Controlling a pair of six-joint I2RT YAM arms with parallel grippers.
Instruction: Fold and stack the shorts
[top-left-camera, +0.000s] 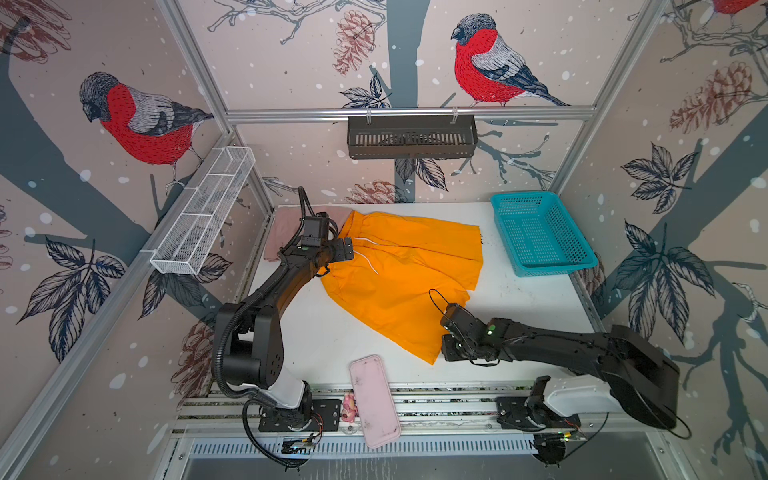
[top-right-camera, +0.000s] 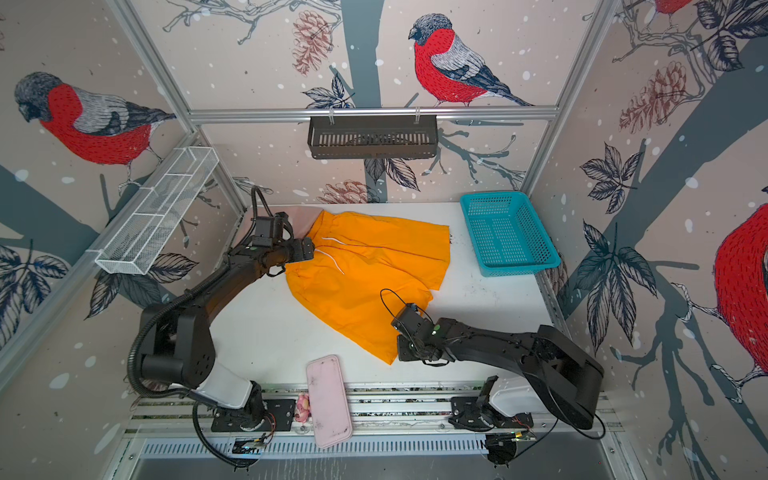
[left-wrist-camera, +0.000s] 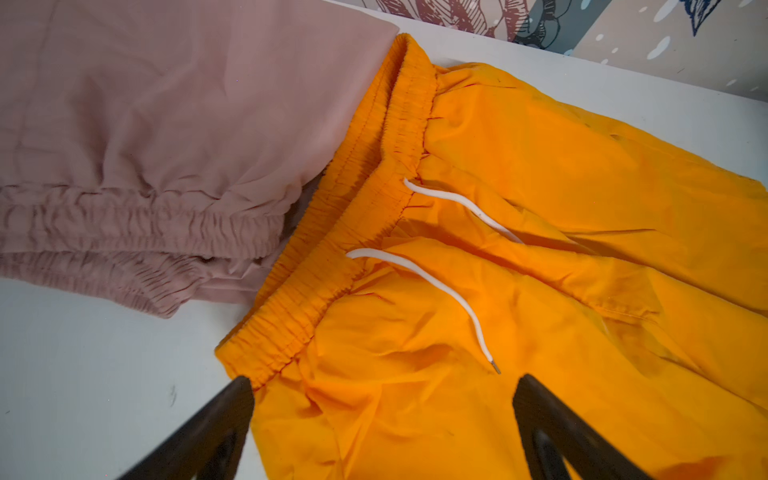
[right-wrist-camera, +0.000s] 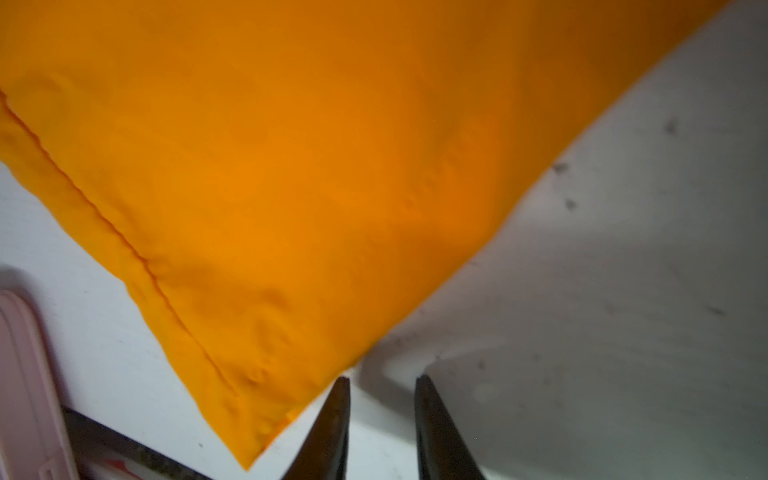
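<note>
Orange shorts (top-left-camera: 399, 270) lie spread flat on the white table (top-left-camera: 519, 299). Pink shorts (top-left-camera: 284, 232) touch their waistband end. Left gripper (left-wrist-camera: 384, 379) is over that waistband, fingers wide apart and empty. Right gripper (right-wrist-camera: 382, 380) is just off their hem corner, fingers narrowly parted and gripping nothing. Bare table borders the hem.

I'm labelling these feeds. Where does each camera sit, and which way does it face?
A top view: above the arm bases, looking down on the table; left arm and right arm show.
A top view: beside it, same aim; teal basket far right.
Left wrist: on the left arm, past the open left gripper toward the orange shorts' waistband and pink shorts.
Right wrist: on the right arm, past the right gripper toward the orange hem corner.
Shared: orange shorts in all four.
</note>
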